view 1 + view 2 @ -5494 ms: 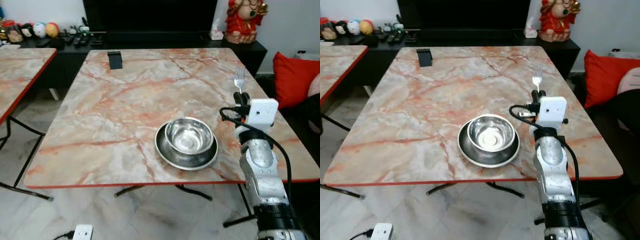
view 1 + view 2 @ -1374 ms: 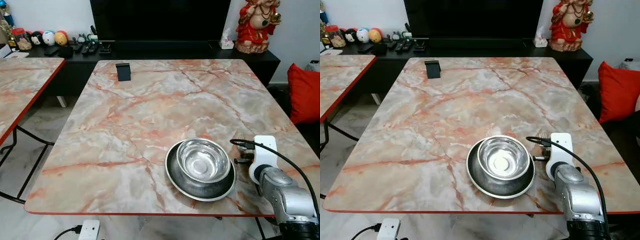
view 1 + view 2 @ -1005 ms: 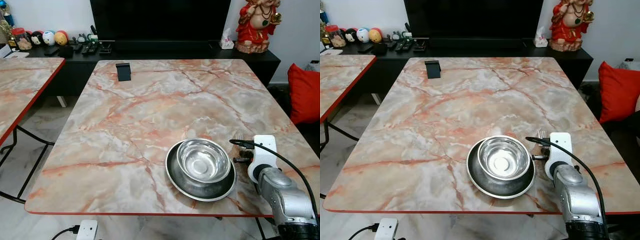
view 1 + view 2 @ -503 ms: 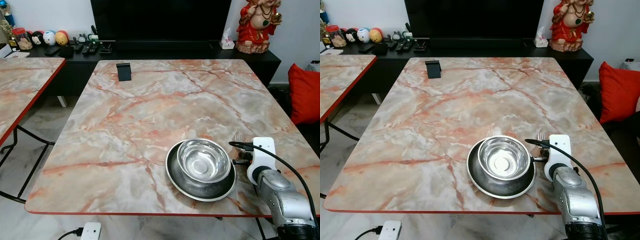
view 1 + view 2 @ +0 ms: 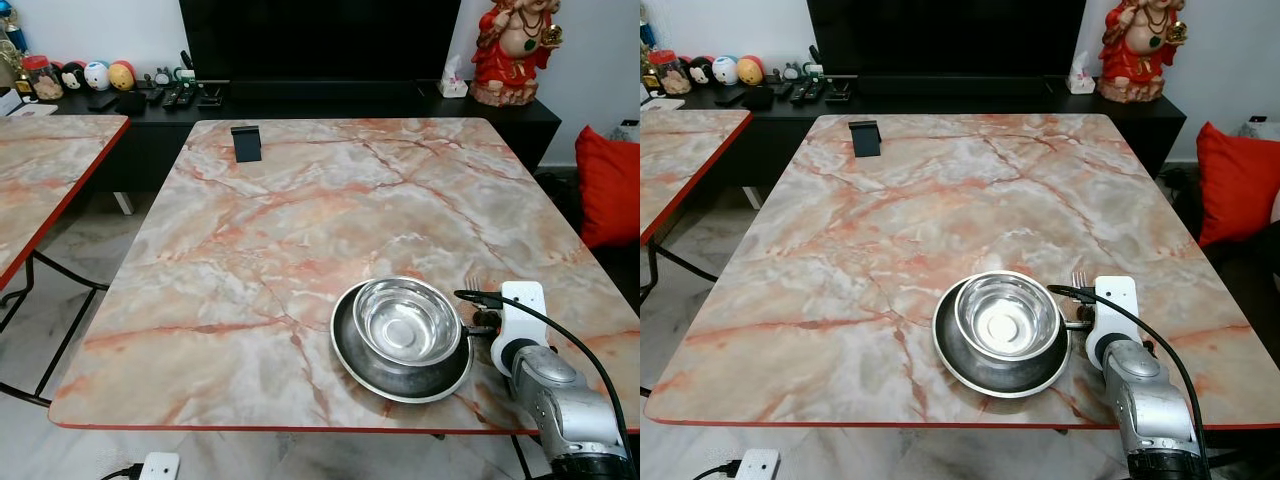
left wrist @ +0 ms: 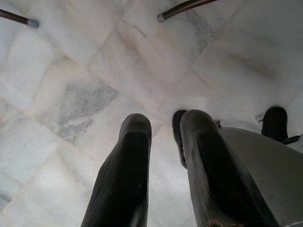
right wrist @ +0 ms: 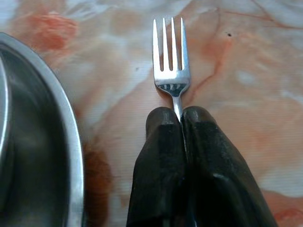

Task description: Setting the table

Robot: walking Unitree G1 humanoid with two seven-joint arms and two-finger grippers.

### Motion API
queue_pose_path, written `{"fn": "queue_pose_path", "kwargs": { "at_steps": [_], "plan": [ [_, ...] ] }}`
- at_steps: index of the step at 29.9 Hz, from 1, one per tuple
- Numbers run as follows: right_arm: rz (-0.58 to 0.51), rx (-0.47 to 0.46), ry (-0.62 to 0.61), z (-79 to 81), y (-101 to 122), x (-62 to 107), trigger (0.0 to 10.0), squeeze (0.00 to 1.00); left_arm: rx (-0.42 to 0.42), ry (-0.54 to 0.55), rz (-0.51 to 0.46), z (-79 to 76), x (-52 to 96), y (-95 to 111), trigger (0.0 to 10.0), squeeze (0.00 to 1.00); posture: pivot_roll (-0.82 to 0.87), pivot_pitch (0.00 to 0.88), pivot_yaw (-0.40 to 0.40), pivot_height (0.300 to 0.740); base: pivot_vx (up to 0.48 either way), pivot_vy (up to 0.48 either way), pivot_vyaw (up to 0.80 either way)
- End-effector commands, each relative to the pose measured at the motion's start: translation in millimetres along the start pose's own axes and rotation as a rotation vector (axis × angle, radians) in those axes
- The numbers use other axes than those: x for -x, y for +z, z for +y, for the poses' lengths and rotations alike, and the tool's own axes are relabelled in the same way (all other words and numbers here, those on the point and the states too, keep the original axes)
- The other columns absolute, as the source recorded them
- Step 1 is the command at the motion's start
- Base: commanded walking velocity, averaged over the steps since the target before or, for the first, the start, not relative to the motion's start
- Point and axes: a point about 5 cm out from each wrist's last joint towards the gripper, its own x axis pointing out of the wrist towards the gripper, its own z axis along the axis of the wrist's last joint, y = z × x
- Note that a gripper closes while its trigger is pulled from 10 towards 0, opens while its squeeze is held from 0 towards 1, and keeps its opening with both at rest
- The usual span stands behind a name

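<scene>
A steel bowl [image 5: 407,320] sits inside a steel plate [image 5: 398,384] near the front right of the marble table [image 5: 300,220]. My right gripper [image 7: 180,116] is shut on the handle of a fork [image 7: 171,52], just right of the plate's rim [image 7: 71,142]. The fork [image 5: 1078,279] points away from me, low over the tabletop; I cannot tell if it touches. My right wrist [image 5: 522,312] hides the fingers in the head views. My left gripper [image 6: 164,130] hangs over the floor, fingers a little apart, nothing between them.
A small black stand [image 5: 246,143] sits at the table's far left. A second marble table [image 5: 50,180] stands to the left. A red cushion [image 5: 610,185] is on the right, a red statue [image 5: 515,50] on the dark cabinet behind. A white power strip [image 5: 155,465] lies on the floor.
The fork, earlier held upright above the table, is now held low beside the plate. Over the last second my right gripper drew slightly back toward the near edge.
</scene>
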Motion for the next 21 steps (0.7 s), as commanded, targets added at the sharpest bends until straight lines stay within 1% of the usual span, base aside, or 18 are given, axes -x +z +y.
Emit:
{"fn": "queue_pose_path", "kwargs": {
  "at_steps": [1, 11, 12, 13, 21],
  "plan": [
    [0.007, 0.000, -0.002, -0.6, -1.8, -0.4, 10.0, 0.00, 0.002, -0.002, -0.005, -0.8, 0.5, -1.3, 10.0, 0.00, -0.10, 0.000, 0.004, 0.740, 0.000, 0.000, 0.00],
    [0.006, 0.000, 0.001, 0.5, -1.8, -0.8, 10.0, 0.00, -0.004, -0.014, -0.014, -9.6, -2.1, 3.2, 10.0, 0.00, -0.10, 0.000, 0.004, 0.740, 0.000, 0.000, 0.00],
    [0.005, -0.001, 0.000, 0.5, -1.6, -0.8, 10.0, 0.01, -0.005, -0.015, -0.014, -9.9, -2.2, 3.5, 10.0, 0.00, -0.10, 0.000, 0.004, 0.740, 0.000, 0.000, 0.00],
    [0.004, -0.001, -0.001, 0.5, -1.4, -0.9, 10.0, 0.02, -0.005, -0.014, -0.014, -10.1, -2.4, 4.0, 10.0, 0.00, -0.10, 0.000, 0.004, 0.740, 0.000, 0.000, 0.00],
    [0.006, -0.002, 0.000, 0.4, -1.1, -1.1, 10.0, 0.03, -0.005, -0.009, -0.010, -6.8, -1.7, 2.7, 10.0, 0.00, -0.10, 0.000, 0.004, 0.740, 0.000, 0.000, 0.00]
  ]
}}
